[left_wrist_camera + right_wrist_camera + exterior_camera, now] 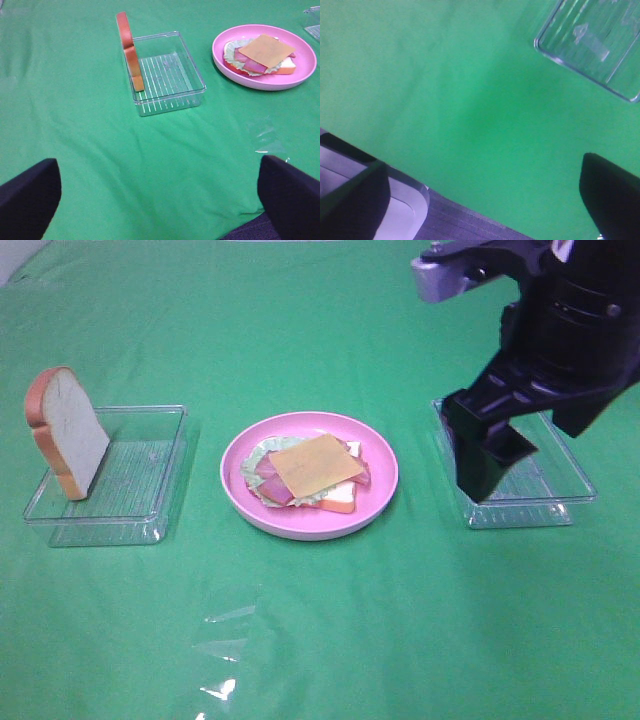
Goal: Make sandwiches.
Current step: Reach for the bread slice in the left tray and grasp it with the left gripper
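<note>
1. A cheese square [312, 464] is seen topping bacon [272, 480], lettuce [256, 458] and bread [338, 502] on the pink plate [385, 485], mid-desk.
2. One bread slice [68, 432] is propped upright in the left clear tray [150, 520].
3. The right pincer [490, 455] is spread above the right tray [560, 490], empty.
4. The left pincer [160, 200] is spread, empty, over the green cloth [75, 125].

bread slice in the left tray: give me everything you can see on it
The bread slice is a toy piece, foam-like by its look: white face, orange-brown crust, rounded top. It stands on edge at the left end of the clear tray, tilted and leaning on the tray's wall. It is the only thing in that tray. No gripper touches it; it sits well apart from the pink plate.
</note>
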`<state>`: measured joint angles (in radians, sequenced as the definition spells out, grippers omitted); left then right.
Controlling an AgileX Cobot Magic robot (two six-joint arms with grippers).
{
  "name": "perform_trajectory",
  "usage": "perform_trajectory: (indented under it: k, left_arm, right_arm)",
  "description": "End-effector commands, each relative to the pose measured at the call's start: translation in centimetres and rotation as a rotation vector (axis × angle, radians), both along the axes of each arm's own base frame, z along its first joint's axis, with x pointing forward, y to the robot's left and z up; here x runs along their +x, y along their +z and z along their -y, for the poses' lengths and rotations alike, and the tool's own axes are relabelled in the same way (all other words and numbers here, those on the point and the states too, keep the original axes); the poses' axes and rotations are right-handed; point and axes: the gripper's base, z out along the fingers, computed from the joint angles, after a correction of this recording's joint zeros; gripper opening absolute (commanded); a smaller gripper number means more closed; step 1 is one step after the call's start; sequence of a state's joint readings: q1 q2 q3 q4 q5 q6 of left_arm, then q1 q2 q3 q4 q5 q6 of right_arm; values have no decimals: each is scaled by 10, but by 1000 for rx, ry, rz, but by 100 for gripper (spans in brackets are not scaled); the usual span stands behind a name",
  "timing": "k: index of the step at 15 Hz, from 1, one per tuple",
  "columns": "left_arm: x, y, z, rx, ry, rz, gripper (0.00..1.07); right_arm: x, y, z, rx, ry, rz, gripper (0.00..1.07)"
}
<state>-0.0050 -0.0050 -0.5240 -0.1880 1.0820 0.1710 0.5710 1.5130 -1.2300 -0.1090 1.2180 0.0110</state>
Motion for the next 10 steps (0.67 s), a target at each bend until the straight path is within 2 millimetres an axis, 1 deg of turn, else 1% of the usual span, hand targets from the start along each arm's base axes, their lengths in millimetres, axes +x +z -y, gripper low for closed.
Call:
perform_trajectory:
  k: [1,2,4,5,6,8,10]
  left_arm:
    - [-3,0,0,-3,0,17,102]
    - [-3,0,0,-3,0,17,102]
    - [-3,0,0,-3,0,17,102]
    - [-3,0,0,-3,0,17,102]
    - [-3,0,0,-3,0,17,102]
    - [-3,0,0,-3,0,17,102]
    - [-3,0,0,-3,0,17,102]
  right_arm:
    - [-36,-4,22,-49,-12,-84,99]
    - [-62,-8,39,-40,-27,-68,99]
    - [-87,-9,56,-30,-47,-39,99]
    - [-98,-8,64,-13,-66,-13,99]
    - [-104,-5,67,0,-74,7,99]
    - [-126,-1,84,47,-81,111,99]
    - [-147,-5,104,67,-111,185,99]
